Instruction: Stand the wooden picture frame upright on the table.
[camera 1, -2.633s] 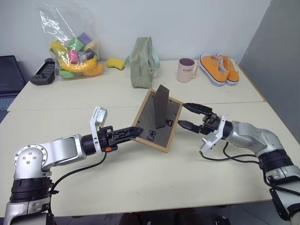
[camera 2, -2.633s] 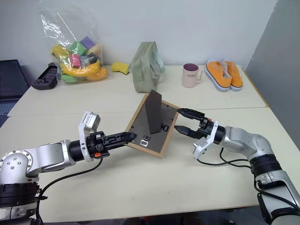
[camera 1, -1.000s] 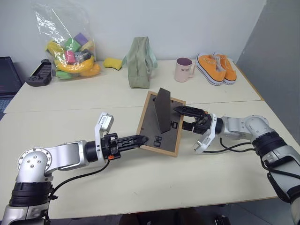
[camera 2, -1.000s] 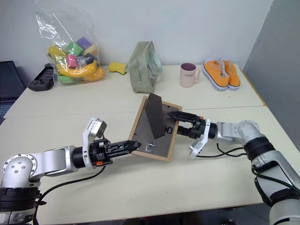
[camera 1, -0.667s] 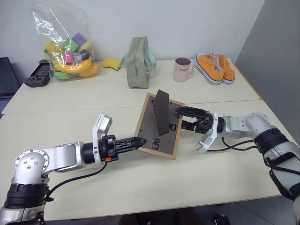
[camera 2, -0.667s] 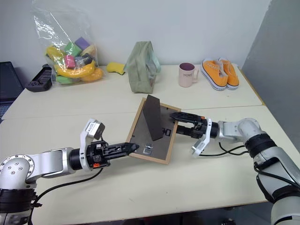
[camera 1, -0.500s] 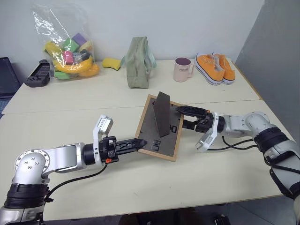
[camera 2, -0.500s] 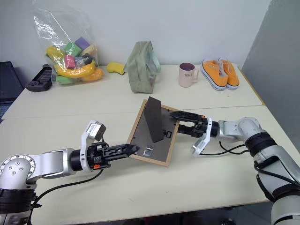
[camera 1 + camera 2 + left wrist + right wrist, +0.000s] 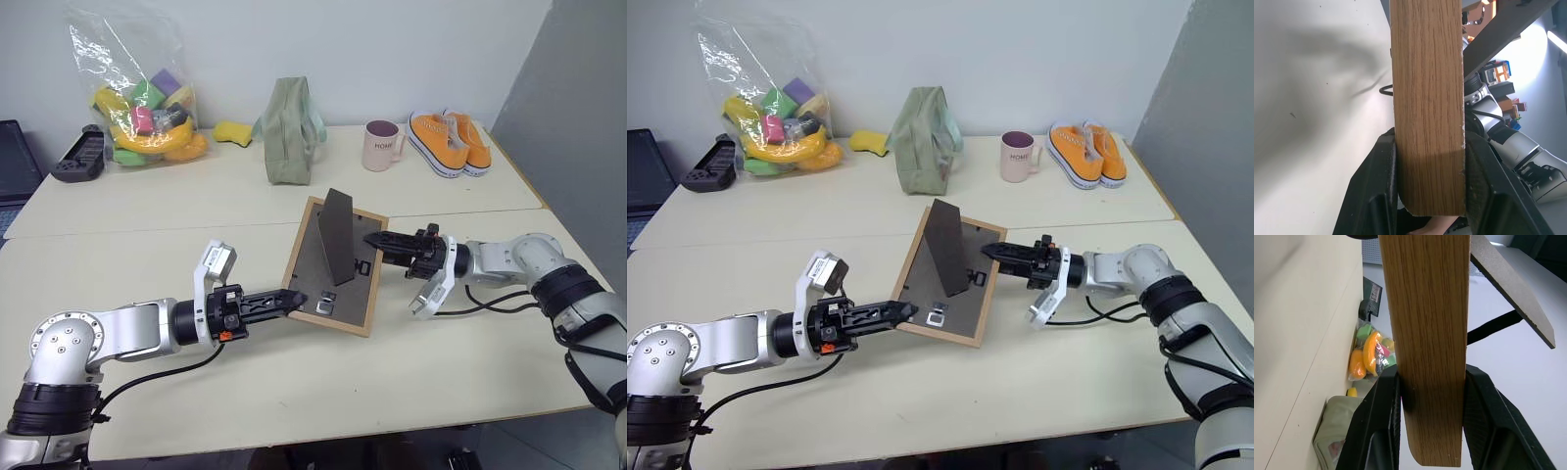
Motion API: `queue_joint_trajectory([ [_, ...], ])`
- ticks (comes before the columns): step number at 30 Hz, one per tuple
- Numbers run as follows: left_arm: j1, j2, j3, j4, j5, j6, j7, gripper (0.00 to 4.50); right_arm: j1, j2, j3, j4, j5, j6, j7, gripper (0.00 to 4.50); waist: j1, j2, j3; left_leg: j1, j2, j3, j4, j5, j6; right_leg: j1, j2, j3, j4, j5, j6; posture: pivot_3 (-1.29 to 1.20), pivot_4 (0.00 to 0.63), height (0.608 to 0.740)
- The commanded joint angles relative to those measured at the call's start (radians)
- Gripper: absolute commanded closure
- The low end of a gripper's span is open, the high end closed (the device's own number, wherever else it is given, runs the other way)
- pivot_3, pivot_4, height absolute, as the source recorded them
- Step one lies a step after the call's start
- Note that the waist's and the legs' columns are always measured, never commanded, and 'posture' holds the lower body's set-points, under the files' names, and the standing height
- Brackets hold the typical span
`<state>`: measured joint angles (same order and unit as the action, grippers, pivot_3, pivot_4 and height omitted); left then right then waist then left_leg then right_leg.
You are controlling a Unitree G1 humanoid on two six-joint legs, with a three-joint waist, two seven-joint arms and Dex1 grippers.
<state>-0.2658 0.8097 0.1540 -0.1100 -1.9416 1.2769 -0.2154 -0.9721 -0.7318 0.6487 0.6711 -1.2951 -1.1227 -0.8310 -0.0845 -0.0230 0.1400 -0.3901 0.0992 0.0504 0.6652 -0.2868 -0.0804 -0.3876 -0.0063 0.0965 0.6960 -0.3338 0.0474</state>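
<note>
Wooden picture frame (image 9: 331,267) is held tilted above the middle of the bench (image 9: 323,392), back side up, dark fold-out stand (image 9: 339,235) raised from it. Its long axis runs from the near edge of the bench toward the far edge, leaning slightly right at the far end.

Going left to right: the left gripper (image 9: 292,299) reaches in level from the left, jaws pinching the near left corner of the frame; the left wrist view shows wood clamped flush between both fingers (image 9: 1376,186). The right gripper (image 9: 377,241) comes in from the right, jaws closed on the far right rim, with wood likewise seated between its fingers (image 9: 1381,431) in the right wrist view.

Judgement: both arms are equally engaged at diagonally opposite corners, so neither is nearer. The coming move turns on rotating the frame about that diagonal hold until a frame edge and the stand's foot both meet the bench. The bench beneath the frame is unobstructed.
</note>
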Motion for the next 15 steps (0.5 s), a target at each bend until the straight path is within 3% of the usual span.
queue_joint_trajectory([
  [1, -0.011, -0.005, 0.008, -0.040, -0.031, -0.014, -0.013, 3.13, -0.024, -0.013, -0.003, -0.019, 0.014, 0.006, -0.016, 3.21, 0.000, 0.000, 0.000, 0.000, 0.000, 0.000, 0.001, 0.000, 0.000, 0.000, 0.000, 0.000, 0.001, 0.000, 0.000, 0.00, 0.150, 0.740],
  [9, -0.038, -0.020, 0.007, -0.027, -0.031, -0.016, 0.022, 3.13, -0.016, -0.010, -0.005, -0.020, 0.027, 0.014, -0.009, 3.21, 0.001, -0.006, 0.006, 0.015, -0.004, -0.002, 0.014, 0.003, 0.004, 0.015, 0.000, 0.004, 0.012, 0.000, 0.001, 0.00, 0.150, 0.740],
  [15, -0.054, -0.019, 0.011, -0.024, -0.031, -0.012, 0.014, 3.13, -0.014, -0.009, -0.004, -0.022, 0.031, 0.015, -0.005, 3.21, 0.001, -0.009, 0.008, 0.016, -0.005, -0.007, 0.015, 0.006, 0.005, 0.015, 0.001, 0.004, 0.019, 0.001, 0.001, 0.00, 0.150, 0.740],
])
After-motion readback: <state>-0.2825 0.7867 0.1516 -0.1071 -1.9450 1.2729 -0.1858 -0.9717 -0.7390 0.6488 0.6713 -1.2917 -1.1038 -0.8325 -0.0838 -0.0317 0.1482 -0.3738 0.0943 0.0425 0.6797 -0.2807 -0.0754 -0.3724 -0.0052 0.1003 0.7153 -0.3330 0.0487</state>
